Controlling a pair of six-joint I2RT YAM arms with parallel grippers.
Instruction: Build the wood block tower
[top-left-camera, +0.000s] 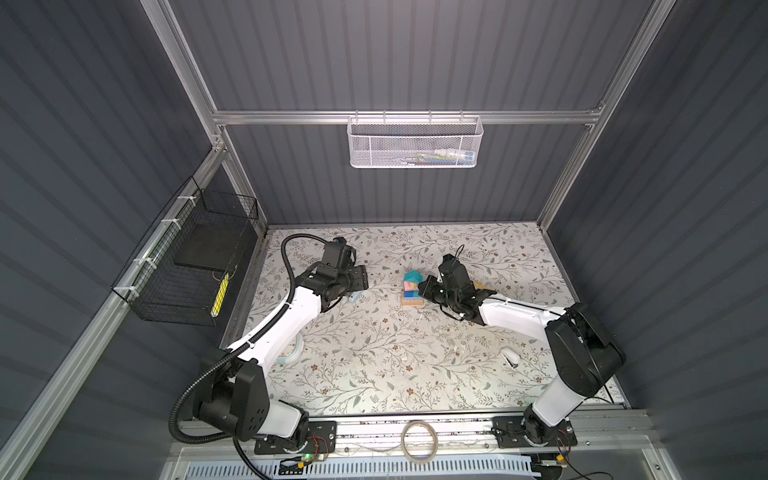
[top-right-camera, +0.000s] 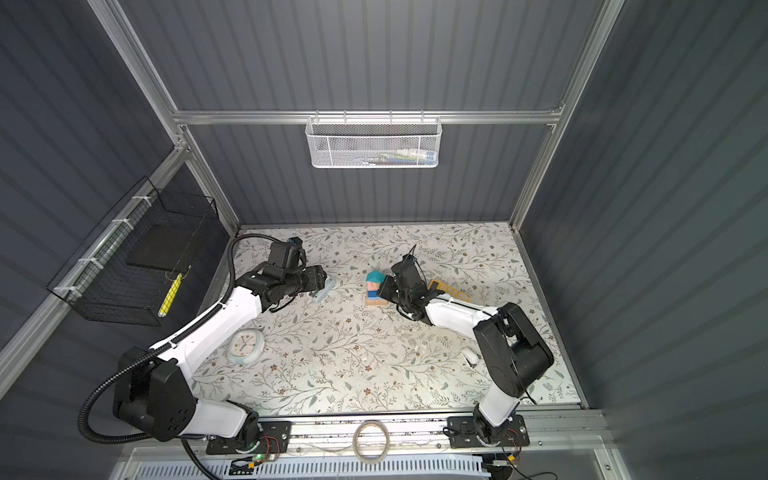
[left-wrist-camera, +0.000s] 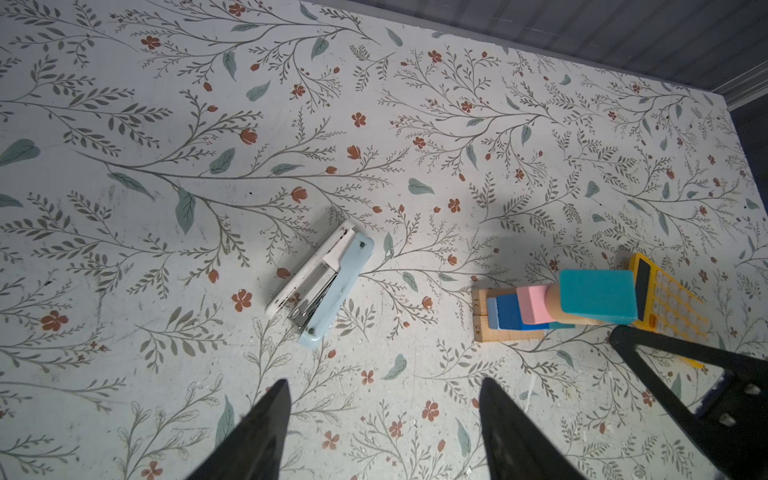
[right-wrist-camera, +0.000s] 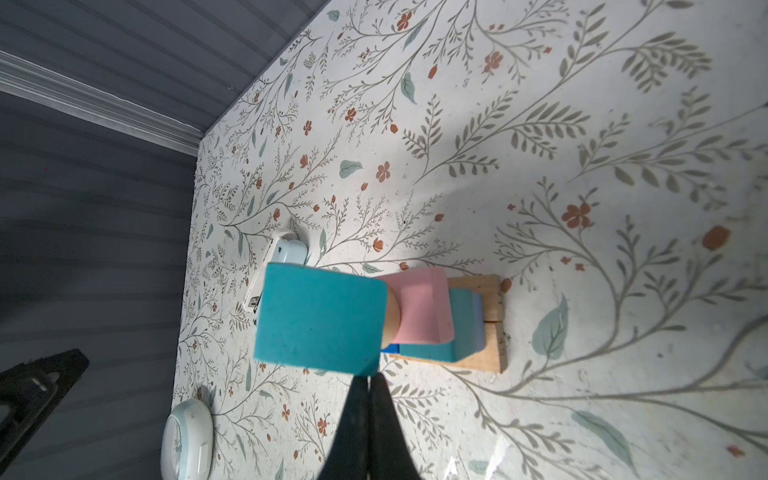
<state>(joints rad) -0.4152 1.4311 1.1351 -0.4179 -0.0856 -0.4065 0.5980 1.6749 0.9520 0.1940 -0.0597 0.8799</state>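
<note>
The wood block tower (top-left-camera: 412, 291) (top-right-camera: 376, 289) stood upright near the centre of both top views, on the flowered worktop (top-left-camera: 374, 374). The wrist views showed its layers. Two tan bars (right-wrist-camera: 494, 345) lay side by side at the base, with a dark blue block (left-wrist-camera: 509, 311) and a teal block (right-wrist-camera: 462, 320) over them. A pink block (right-wrist-camera: 419, 309) sat higher up, and the teal roof piece (right-wrist-camera: 320, 320) was on top.

The right end effector (right-wrist-camera: 370, 376) had its fingers pressed together with nothing between them. Its tip sat right at an edge of the teal roof piece; whether it touched could not be told. In both top views it lay immediately right of the tower. The yellow calculator (top-right-camera: 451, 291) lay further right, partly hidden behind the arm.

The left end effector (left-wrist-camera: 384, 384) was spread and held nothing, its two dark fingers (left-wrist-camera: 266, 428) hanging over bare worktop. In a top view it stood left of centre, well apart from the tower. The pale blue-white stapler (top-right-camera: 324, 290) lay on the worktop just beside it, between it and the tower. A round clock (top-right-camera: 246, 347) lay in the lower left of the worktop, beside the left arm.
</note>
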